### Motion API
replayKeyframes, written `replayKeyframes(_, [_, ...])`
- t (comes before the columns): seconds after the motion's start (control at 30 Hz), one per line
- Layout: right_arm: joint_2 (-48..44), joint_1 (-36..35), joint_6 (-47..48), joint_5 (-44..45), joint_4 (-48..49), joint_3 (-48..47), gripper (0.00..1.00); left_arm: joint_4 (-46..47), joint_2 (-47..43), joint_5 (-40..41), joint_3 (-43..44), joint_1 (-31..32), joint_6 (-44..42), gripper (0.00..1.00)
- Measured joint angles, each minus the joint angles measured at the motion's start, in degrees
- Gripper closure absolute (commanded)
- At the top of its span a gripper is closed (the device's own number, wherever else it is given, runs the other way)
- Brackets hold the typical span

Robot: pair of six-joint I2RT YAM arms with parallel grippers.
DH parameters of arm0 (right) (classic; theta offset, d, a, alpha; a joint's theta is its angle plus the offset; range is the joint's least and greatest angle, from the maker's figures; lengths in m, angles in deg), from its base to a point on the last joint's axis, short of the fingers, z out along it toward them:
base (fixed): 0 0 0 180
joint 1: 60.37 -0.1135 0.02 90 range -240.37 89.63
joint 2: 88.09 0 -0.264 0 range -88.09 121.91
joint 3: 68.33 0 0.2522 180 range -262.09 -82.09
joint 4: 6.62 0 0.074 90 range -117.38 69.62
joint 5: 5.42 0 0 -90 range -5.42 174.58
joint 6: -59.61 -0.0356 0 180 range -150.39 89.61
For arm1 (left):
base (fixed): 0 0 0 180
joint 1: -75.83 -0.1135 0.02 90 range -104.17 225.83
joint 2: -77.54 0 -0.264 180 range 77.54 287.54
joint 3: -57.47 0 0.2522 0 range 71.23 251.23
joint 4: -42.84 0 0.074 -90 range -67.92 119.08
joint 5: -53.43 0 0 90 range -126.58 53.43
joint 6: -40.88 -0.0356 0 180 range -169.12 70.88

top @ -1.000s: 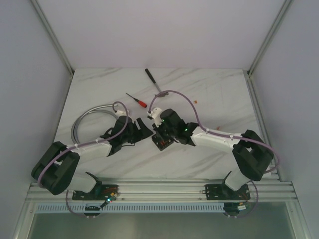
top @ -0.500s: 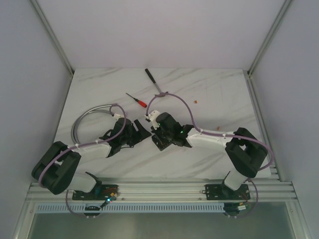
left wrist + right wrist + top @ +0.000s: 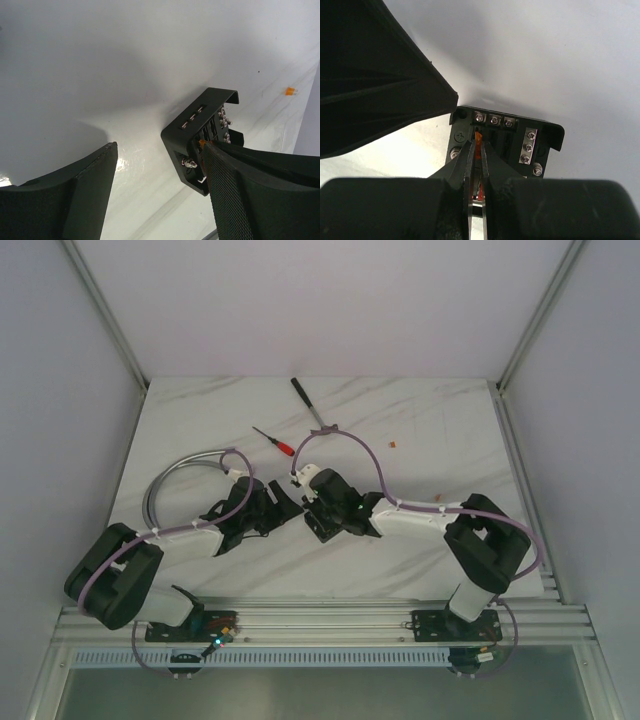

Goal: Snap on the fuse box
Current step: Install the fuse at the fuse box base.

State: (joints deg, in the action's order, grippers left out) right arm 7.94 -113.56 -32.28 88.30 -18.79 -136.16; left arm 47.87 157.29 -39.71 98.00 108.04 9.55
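Pressure should go straight down: fuse box (image 3: 542, 134) lies beneath right claw (image 3: 477, 150), clenched on what seems an orange fuse (image 3: 478, 138); left claw (image 3: 156, 152) gapes alongside.

No text, label, brand, number or sign is legible in any view (the fuse box (image 3: 545, 134), just ahead of the right gripper (image 3: 476, 150), shows bare black plastic and screws (image 3: 493, 120)).

A white, marble-patterned table (image 3: 450, 420) carries the black fuse box (image 3: 192, 120). Beyond the box lie a red-handled screwdriver (image 3: 276, 441) and, farther off, a black-handled tool (image 3: 304, 398). Left of it loops a grey cable (image 3: 172, 476); beyond-right sits a loose orange fuse (image 3: 393, 443).
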Motion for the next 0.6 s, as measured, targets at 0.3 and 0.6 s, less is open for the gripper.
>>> replayKeyframes(0.3, [0.9, -0.7, -0.28, 1.49, -0.17, -0.52, 0.95, 0.11, 0.63, -0.02, 0.0, 0.0, 0.02, 0.22])
replayKeyframes(0.6, [0.9, -0.81, -1.53, 1.49, -1.31, -0.96, 0.79, 1.11, 1.44, -0.15, 0.04, -0.02, 0.44, 0.23])
